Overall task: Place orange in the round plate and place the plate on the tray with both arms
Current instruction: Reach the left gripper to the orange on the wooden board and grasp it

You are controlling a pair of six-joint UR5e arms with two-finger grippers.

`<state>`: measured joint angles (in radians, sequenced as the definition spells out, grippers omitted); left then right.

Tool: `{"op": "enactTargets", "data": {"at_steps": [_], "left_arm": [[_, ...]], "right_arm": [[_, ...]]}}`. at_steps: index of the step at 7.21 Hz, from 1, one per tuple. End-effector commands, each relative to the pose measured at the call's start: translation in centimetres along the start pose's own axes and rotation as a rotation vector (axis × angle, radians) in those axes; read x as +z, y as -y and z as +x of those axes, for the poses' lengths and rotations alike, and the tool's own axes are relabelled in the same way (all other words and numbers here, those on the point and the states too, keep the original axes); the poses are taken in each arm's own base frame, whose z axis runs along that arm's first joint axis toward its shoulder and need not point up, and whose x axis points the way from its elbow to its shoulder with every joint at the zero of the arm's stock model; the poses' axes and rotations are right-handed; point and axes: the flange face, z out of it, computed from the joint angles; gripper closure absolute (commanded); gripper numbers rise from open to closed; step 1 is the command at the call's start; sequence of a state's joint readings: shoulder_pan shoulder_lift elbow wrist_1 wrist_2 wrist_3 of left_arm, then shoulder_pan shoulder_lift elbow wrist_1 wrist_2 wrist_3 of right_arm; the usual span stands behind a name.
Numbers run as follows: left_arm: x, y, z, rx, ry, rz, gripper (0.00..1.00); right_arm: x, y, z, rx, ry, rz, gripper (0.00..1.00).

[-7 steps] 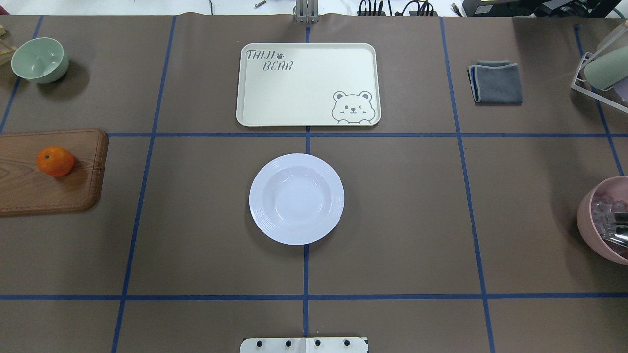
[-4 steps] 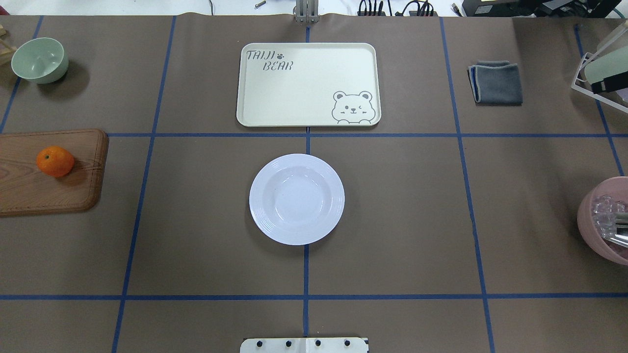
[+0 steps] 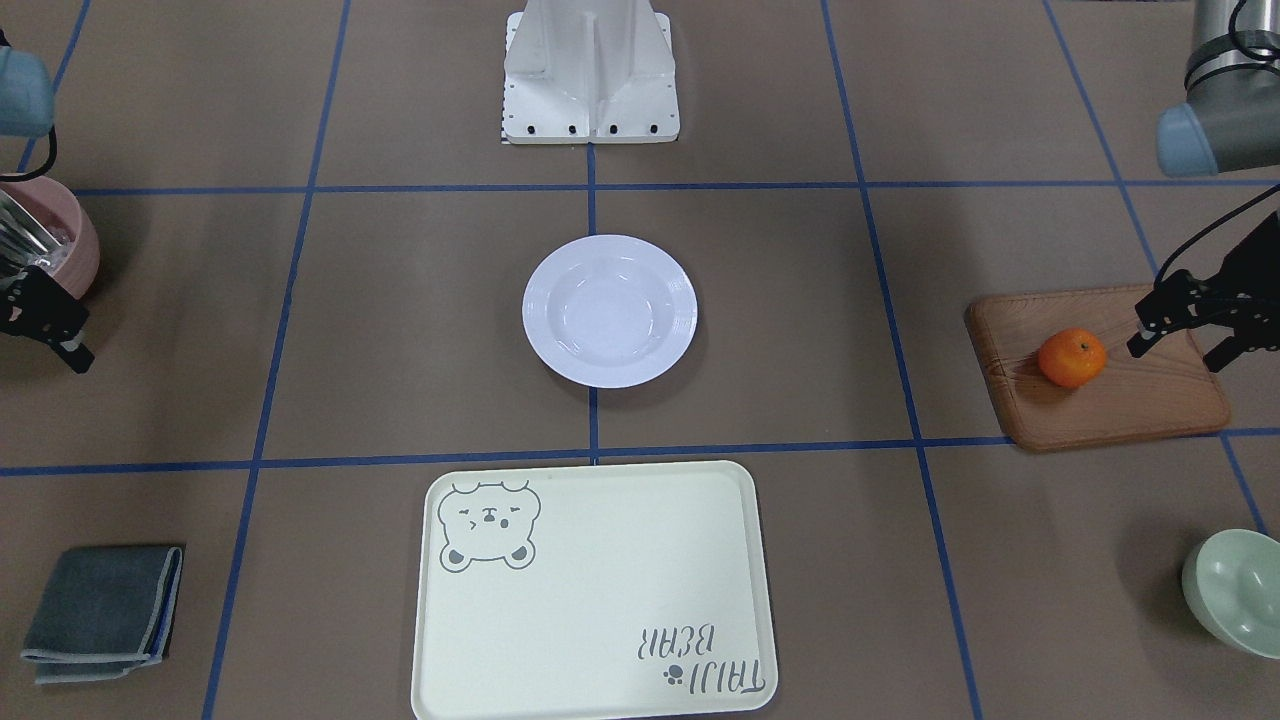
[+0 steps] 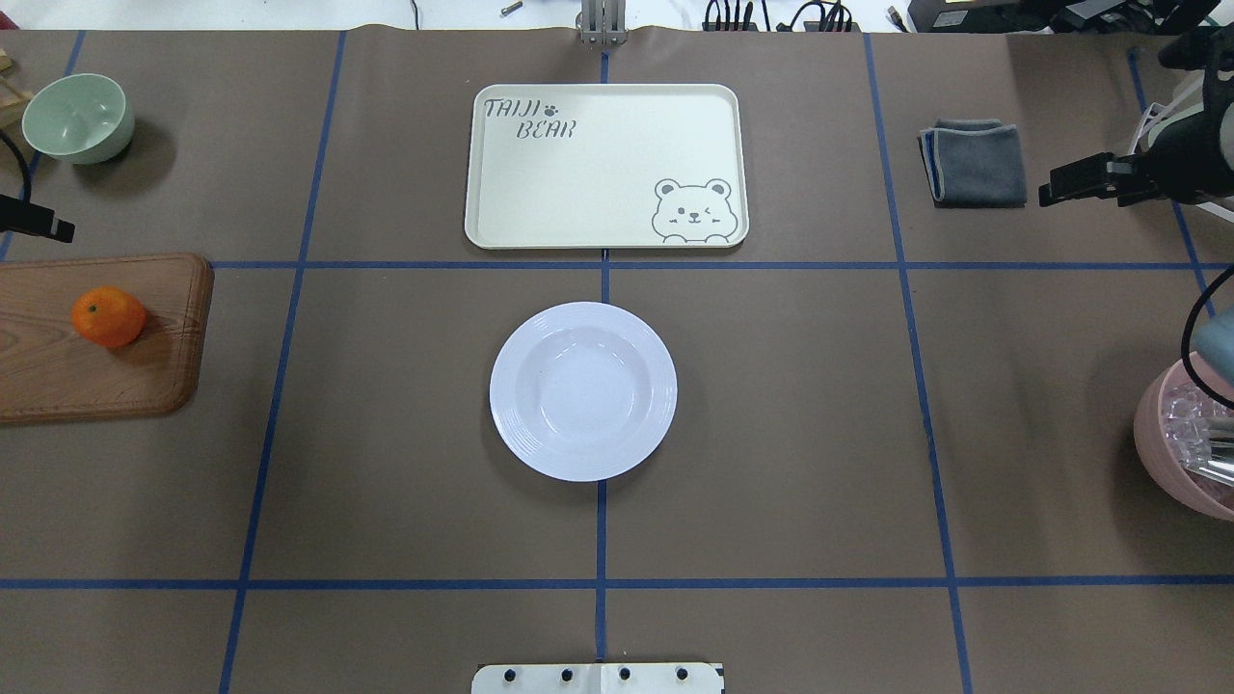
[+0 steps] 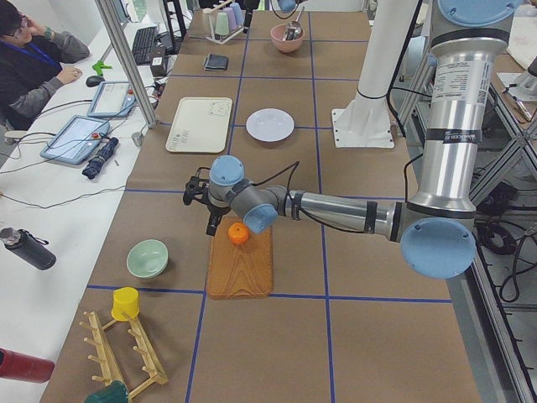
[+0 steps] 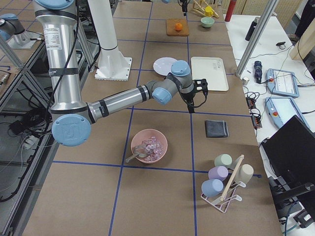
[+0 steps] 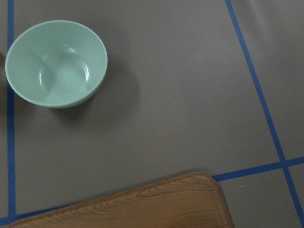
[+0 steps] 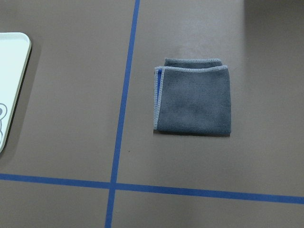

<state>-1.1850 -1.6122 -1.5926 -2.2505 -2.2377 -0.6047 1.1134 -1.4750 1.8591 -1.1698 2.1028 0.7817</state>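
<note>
One relation decides the next move. The small round bright-orange mandarin (image 3: 1072, 357) sits on the brown wooden board (image 3: 1130, 410) at the robot's left end of the table. The black two-finger left gripper (image 3: 1183, 347) hangs just beside it, on the outboard side and above the board.

- Left gripper: fingers spread apart, holding nothing.
- Mandarin: round, so no long axis to align with.
- Nearer arm: the left, clearly. The black right gripper (image 4: 1053, 193) is well apart at the opposite end, near the folded grey cloth (image 4: 976, 161). Its fingers stand wide open.
- Glossy white round plate (image 3: 535, 310): mid-table, no fruit in it.
- Pale cream rectangular bear tray (image 3: 600, 580): just beyond the plate from the robot's base, not touching it.

Judgement: the left gripper should shift inboard, toward the plate side, centre over the mandarin, then descend.
</note>
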Motion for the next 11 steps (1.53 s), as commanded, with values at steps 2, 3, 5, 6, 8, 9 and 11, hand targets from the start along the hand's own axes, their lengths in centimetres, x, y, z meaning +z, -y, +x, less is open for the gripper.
{"op": "enactTargets", "data": {"at_steps": [2,3,5,6,8,9,11], "left_arm": [[6.3,-5.2,3.0,0.065,0.082,-0.025,0.02],[7.0,-5.6,3.1,0.073,0.082,-0.04,0.02],[8.5,-6.5,2.6,0.08,0.099,-0.066,0.02],[8.9,-6.8,2.5,0.081,0.1,-0.073,0.02],[8.9,-6.8,2.7,0.09,0.092,-0.066,0.86],[8.5,-6.6,3.0,0.096,0.082,-0.063,1.0],[4.4,-4.0,5.9,0.073,0.0,-0.071,1.0]], "right_arm": [[0.7,-0.8,-2.9,-0.012,-0.049,0.003,0.0],[0.8,-0.9,-2.9,-0.013,-0.05,0.001,0.0],[1.0,-1.0,-2.9,-0.014,-0.05,0.0,0.0],[1.1,-1.0,-2.9,-0.015,-0.051,-0.001,0.0],[1.3,-1.2,-3.0,-0.019,-0.05,-0.005,0.0],[1.3,-1.1,-3.1,-0.021,-0.052,-0.002,0.0],[1.3,-1.1,-3.2,-0.023,-0.053,0.003,0.0]]}}
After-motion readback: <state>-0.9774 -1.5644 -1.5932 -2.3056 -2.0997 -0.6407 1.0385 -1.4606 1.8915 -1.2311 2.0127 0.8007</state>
